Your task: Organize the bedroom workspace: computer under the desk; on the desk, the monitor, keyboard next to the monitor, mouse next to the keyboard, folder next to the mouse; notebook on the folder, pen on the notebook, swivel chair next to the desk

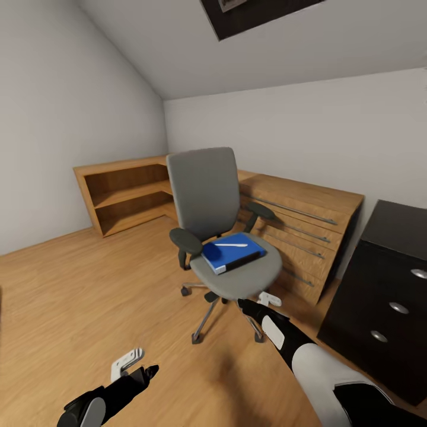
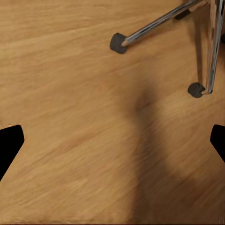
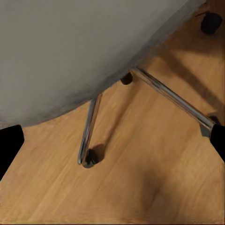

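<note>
Because the folder (image 1: 232, 252) lies flat on the chair (image 1: 222, 237) seat in the head view, with the pen (image 1: 231, 245) loose on top, it looks thin, stiff and light; I would pinch it at the black edge nearest the seat's front, and expect the pen to roll off if it tips. The right hand (image 1: 270, 298) hovers just before the seat's front edge, the left hand (image 1: 127, 363) low over the floor; whether either is spread I cannot tell here. No notebook can be made out. In the left wrist view, dark fingertips (image 2: 9, 143) stand wide apart, released, over bare floor near two castors. In the right wrist view, fingertips (image 3: 9, 143) are likewise apart, empty, by the edge of the grey seat.
</note>
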Controlling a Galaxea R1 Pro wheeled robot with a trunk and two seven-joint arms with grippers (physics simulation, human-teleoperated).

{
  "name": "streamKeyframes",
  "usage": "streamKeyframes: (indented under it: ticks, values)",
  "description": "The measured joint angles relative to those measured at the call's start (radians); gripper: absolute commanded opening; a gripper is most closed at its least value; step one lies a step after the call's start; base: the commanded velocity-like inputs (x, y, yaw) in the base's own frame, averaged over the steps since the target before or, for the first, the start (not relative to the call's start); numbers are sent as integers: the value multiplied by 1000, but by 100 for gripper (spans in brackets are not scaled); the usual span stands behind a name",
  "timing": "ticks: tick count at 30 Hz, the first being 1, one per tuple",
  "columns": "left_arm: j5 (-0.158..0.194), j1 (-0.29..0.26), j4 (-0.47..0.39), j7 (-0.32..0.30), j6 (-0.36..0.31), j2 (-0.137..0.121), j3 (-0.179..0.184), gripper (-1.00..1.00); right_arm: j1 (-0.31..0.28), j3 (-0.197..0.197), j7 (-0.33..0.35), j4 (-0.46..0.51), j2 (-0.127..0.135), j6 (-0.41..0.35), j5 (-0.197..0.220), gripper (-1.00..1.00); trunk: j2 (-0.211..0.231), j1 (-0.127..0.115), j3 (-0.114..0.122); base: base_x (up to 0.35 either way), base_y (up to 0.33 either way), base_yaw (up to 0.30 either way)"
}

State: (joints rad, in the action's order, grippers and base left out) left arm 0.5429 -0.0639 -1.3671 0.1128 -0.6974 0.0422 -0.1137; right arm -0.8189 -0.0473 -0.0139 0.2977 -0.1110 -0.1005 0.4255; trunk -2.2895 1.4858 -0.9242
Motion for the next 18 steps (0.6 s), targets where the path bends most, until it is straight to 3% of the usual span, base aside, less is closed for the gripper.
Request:
streamKeyframes:
  ticks: [9,15,16,18]
  values:
    - [-2,0,1,0,0,-1,0,100,0,0,0,-1,0,19,-3,100,0,0,0,-336,0,0]
    - [-4,0,2,2,0,-3,-2,100,0,1,-4,-34,2,51,-7,100,0,-1,0,-100,0,0]
    - [-2,0,2,3,0,-3,-3,100,0,0,-5,-80,3,65,-9,100,7,-4,3,-12,0,0]
    - [-1,0,29,2,0,-4,-4,100,1,-13,-7,-165,6,122,-67,100,21,-12,9,-6,0,0]
